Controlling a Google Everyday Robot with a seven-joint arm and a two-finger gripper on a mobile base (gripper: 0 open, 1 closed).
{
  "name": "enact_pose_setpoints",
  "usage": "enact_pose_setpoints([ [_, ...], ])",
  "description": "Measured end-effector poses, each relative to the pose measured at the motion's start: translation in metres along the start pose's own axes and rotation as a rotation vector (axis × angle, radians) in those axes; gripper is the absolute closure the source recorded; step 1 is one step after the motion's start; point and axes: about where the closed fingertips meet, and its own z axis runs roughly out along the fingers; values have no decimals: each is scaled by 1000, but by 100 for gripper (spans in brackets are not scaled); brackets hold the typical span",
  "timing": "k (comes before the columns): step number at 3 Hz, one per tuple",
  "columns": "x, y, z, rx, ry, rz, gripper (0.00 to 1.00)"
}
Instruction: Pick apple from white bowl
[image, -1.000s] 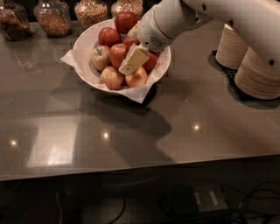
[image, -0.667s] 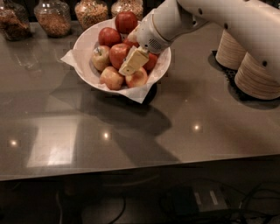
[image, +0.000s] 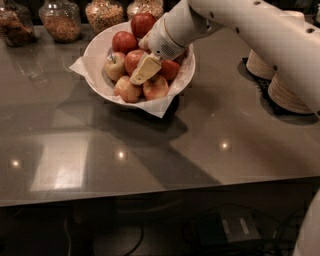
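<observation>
Apple sits near the top of the heap in the white bowl on the surface. It is touching the gripper, which is down at the pile's middle and angled toward the bowl's near rim. Whether the gripper has clamped on any fruit, I cannot tell.

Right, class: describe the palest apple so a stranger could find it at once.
On the grey counter, find the white bowl lined with paper, in front of the glass jars. The gripper hangs over its middle. The apple lies left of it in the view, yellowish-green where the others are red.
</observation>
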Motion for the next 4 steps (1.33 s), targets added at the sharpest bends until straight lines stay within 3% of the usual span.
enact_pose_setpoints([
  [3,-4,7,0,-33,11,-20,95],
  [4,-21,8,-21,-37,11,-63,100],
])
